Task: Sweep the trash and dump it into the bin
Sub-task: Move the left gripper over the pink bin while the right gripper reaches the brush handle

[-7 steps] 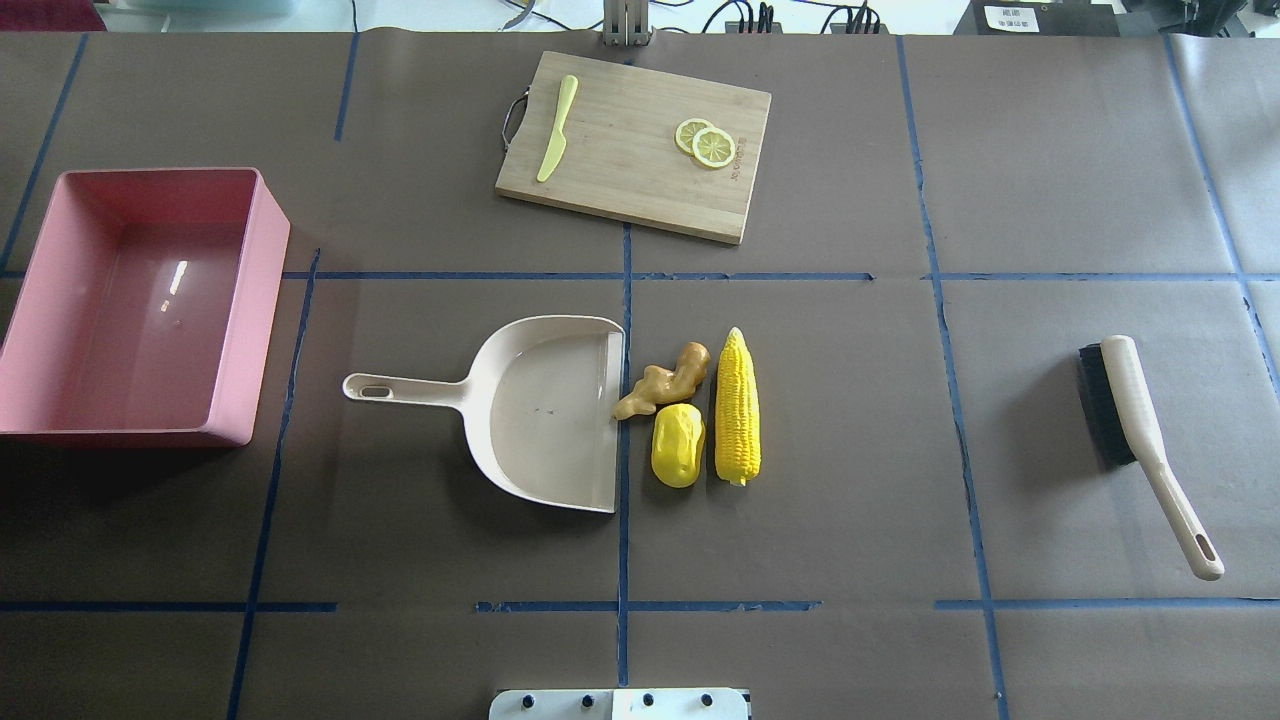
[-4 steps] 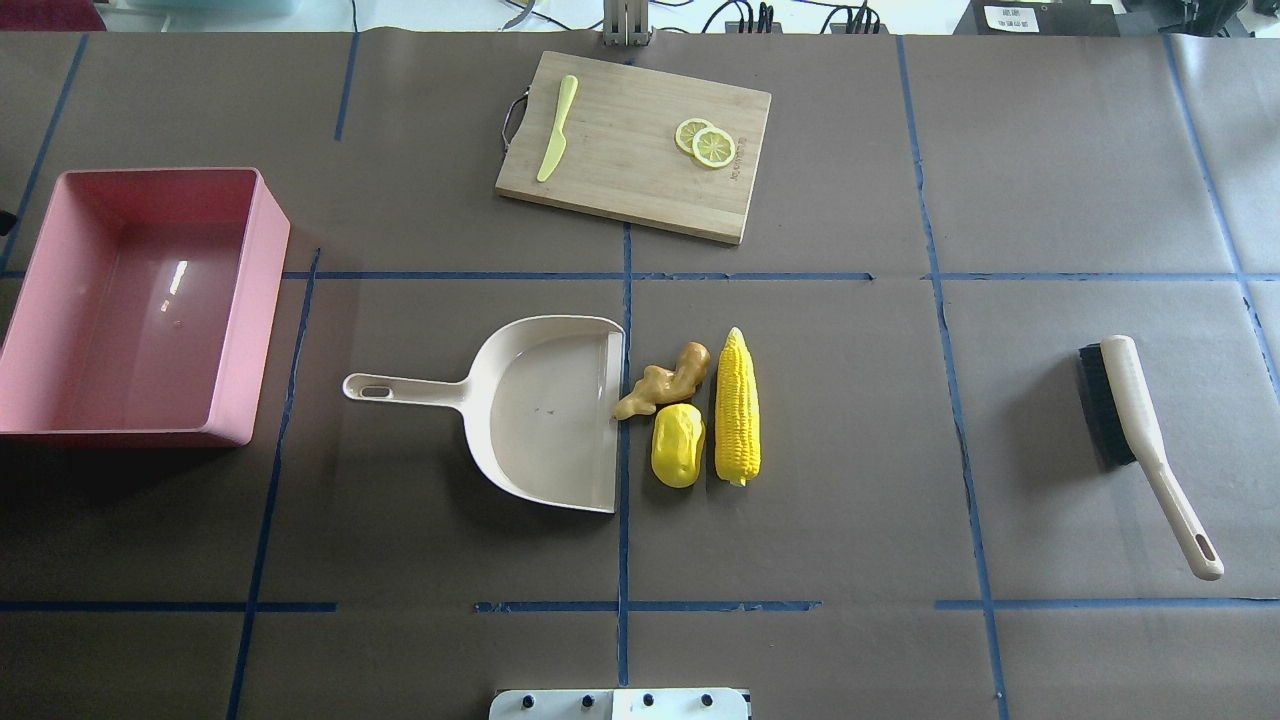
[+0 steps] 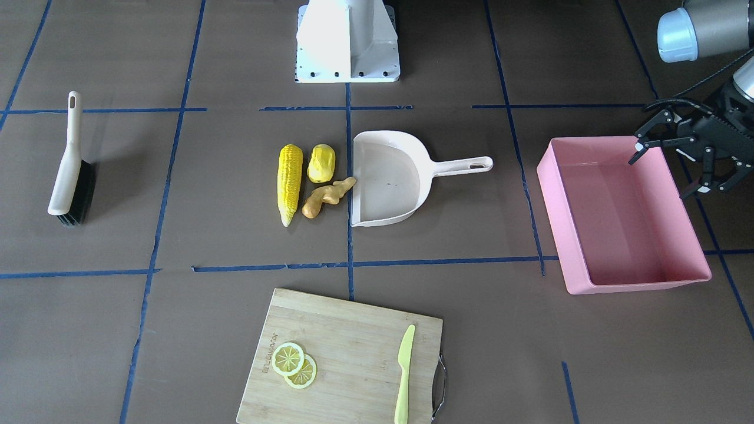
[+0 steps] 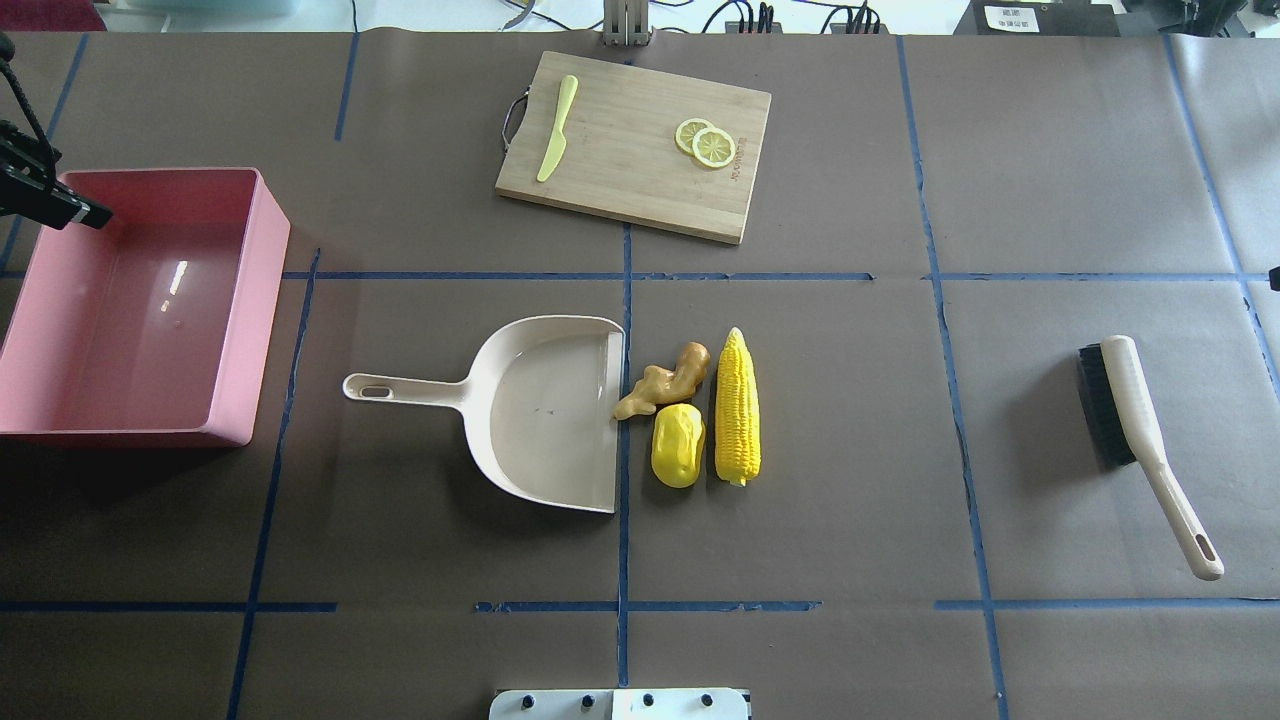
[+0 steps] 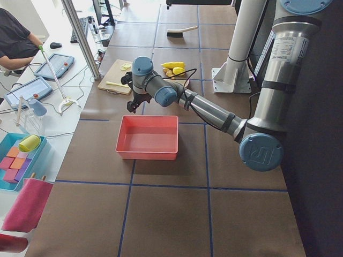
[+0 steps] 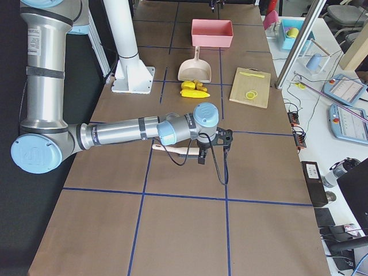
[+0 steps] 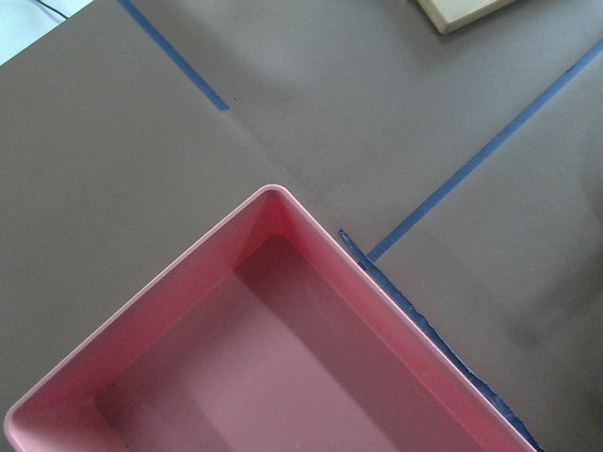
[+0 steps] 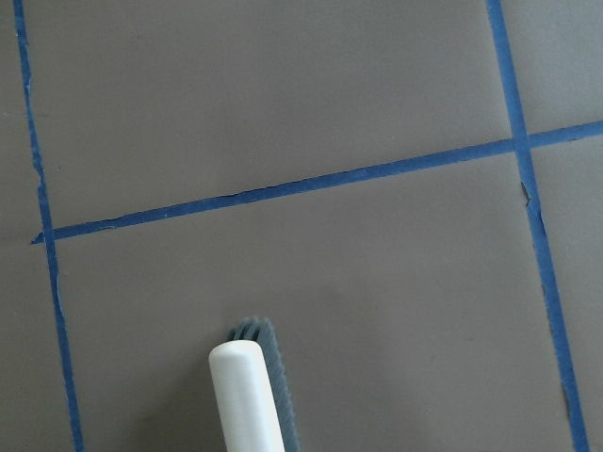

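Note:
The trash lies mid-table: a corn cob (image 4: 737, 408), a small lumpy yellow vegetable (image 4: 678, 445) and a ginger root (image 4: 665, 380), all just right of the cream dustpan's (image 4: 545, 410) open mouth. At the left stands the pink bin (image 4: 268, 250) with nothing inside. My left gripper (image 3: 661, 176) hovers open and holds nothing, above the bin's outer far corner (image 7: 273, 202). The brush (image 4: 1125, 410) lies far right. The right gripper (image 6: 210, 152) hangs above the brush, open and empty. The right wrist view shows the brush's tip (image 8: 247, 395).
A wooden cutting board (image 4: 640, 150) at the back centre carries a light green knife (image 4: 555, 130) and two lemon slices (image 4: 706, 142). The robot base plate (image 4: 620, 703) sits at the near edge. Blue tape lines cross the brown table cover.
My left gripper has come into the overhead view at the left edge, over the bin's far left corner. A sliver of the right arm shows at the right edge. Objects have not moved.

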`<action>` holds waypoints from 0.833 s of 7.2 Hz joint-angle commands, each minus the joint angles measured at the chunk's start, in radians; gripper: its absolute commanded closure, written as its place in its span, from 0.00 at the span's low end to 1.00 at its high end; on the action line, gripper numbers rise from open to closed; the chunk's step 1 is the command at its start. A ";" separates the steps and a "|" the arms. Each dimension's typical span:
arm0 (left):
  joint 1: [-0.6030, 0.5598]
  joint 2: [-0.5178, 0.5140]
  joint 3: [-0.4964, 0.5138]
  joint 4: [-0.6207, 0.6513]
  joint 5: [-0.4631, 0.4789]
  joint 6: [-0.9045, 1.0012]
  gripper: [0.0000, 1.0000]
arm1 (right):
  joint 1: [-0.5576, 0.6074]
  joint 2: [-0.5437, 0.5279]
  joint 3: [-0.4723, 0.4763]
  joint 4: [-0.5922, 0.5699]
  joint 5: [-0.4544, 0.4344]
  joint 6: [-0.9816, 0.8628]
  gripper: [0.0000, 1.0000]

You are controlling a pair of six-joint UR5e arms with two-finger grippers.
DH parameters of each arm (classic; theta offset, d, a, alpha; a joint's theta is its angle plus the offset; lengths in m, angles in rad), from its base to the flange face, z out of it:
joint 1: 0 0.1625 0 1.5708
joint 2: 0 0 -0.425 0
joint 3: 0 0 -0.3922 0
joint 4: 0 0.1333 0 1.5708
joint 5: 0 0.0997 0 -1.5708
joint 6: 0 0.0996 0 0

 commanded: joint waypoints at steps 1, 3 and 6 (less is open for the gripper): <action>0.061 -0.011 -0.002 0.008 -0.002 -0.010 0.00 | -0.125 -0.005 0.085 0.002 -0.073 0.176 0.00; 0.075 -0.032 -0.002 0.014 -0.002 -0.010 0.00 | -0.268 -0.171 0.133 0.201 -0.108 0.280 0.00; 0.108 -0.049 0.001 0.014 0.003 -0.012 0.00 | -0.484 -0.220 0.130 0.321 -0.180 0.496 0.00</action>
